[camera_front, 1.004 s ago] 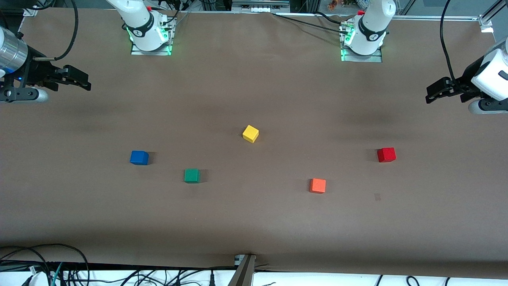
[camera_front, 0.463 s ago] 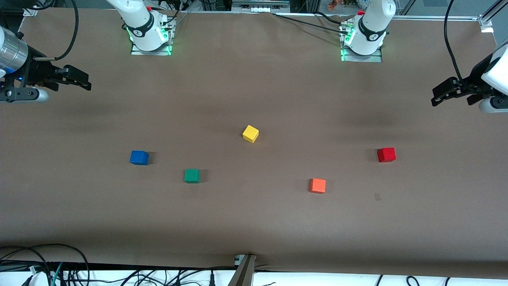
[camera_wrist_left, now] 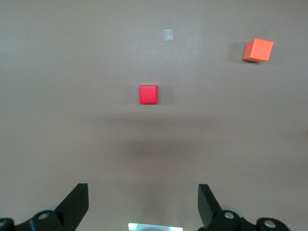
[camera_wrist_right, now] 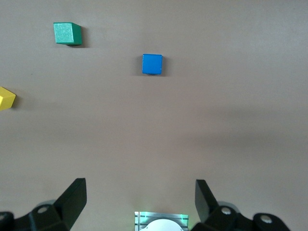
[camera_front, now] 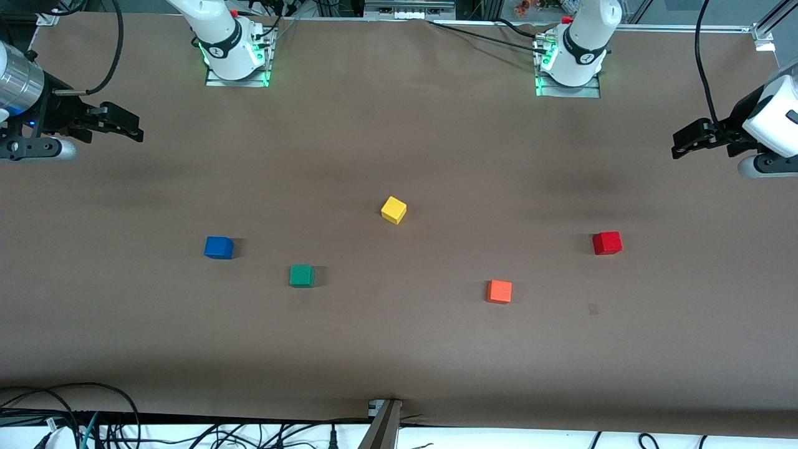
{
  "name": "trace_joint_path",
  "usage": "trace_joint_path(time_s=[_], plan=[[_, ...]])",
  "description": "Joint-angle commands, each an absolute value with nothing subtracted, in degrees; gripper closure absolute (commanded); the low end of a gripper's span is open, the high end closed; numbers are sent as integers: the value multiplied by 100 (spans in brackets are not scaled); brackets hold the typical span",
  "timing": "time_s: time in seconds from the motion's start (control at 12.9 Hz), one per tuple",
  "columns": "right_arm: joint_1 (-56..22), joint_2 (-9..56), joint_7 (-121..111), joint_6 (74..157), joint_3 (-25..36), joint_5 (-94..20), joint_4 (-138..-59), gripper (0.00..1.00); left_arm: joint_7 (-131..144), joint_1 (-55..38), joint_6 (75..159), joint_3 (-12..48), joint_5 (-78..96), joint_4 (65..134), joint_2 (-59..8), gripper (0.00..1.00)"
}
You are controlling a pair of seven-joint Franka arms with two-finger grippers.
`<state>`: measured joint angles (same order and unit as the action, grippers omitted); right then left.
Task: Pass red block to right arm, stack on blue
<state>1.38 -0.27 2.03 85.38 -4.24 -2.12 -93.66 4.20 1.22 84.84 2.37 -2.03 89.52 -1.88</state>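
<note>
The red block [camera_front: 606, 242] lies on the table toward the left arm's end; it also shows in the left wrist view [camera_wrist_left: 148, 94]. The blue block [camera_front: 218, 247] lies toward the right arm's end and shows in the right wrist view [camera_wrist_right: 152, 64]. My left gripper [camera_front: 682, 144] hangs open and empty in the air at its end of the table, well apart from the red block; its open jaws show in the left wrist view [camera_wrist_left: 143, 202]. My right gripper [camera_front: 128, 130] waits open and empty over its end of the table, seen also in its wrist view [camera_wrist_right: 139, 197].
A yellow cube [camera_front: 393, 210] lies mid-table. A green cube [camera_front: 302, 275] lies beside the blue block, nearer the front camera. An orange cube [camera_front: 499, 291] lies nearer the camera than the red block. A small pale mark [camera_front: 593, 308] is on the brown table [camera_front: 399, 349].
My left gripper drew a little toward its table end, then came back to about where it was. The right arm and all cubes have not moved.
</note>
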Motion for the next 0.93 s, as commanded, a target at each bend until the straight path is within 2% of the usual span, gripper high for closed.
trace_joint_path(time_s=[0.0,0.7,0.85], plan=[[167,-35,167,8438,-422,-308,-9281,0,369,141,8315,220,-325,8736,-237,0],[167,-35,158,8438,-422,-308,-9281,0,-1534,552,8367,176,-536,8552,-307,0],[167,-35,158,8438,-422,-308,-9281,0,-2395,869,8367,185,-536,8229,-605,0]])
